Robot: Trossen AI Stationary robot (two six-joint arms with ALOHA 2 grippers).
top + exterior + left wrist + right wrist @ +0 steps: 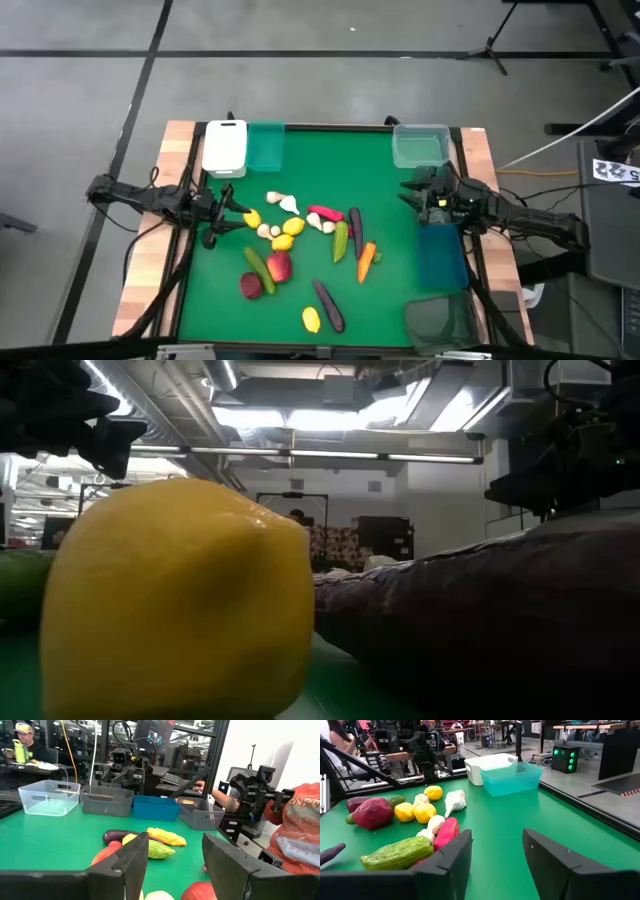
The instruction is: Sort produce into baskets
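The left gripper point(228, 212) stands over the left edge of the green table point(400, 230), just beside the produce pile. Its fingers point(131, 862) are parted with a clear gap and hold nothing. The right gripper point(410, 192) stands over the right side of the table, between the clear basket point(420, 145) and the blue basket point(441, 257). Its fingers point(454, 855) are likewise parted and empty.

The produce lies loose in the middle of the table; none of it is in a basket.
- A garlic bulb point(288, 203) lies at the far side of the pile.
- Yellow lemons point(292, 226) sit near the middle, with a red chili point(326, 213) beside them.
- A green cucumber point(341, 241) and an orange carrot point(366, 261) lie towards the right.
- A red apple point(279, 266) lies towards the near left, touching a second cucumber point(258, 267).
- An eggplant point(328, 305) and a single lemon point(311, 319) lie nearest the front edge, and fill the low view.

Basket positions:
- The white basket point(225, 146) and the teal basket point(266, 145) stand side by side, touching, at the far left corner.
- The clear basket is at the far right corner.
- The blue basket is along the right edge.
- The grey basket point(440, 322) is at the near right corner.

A person point(22, 742) sits at a desk in the room beyond the table.
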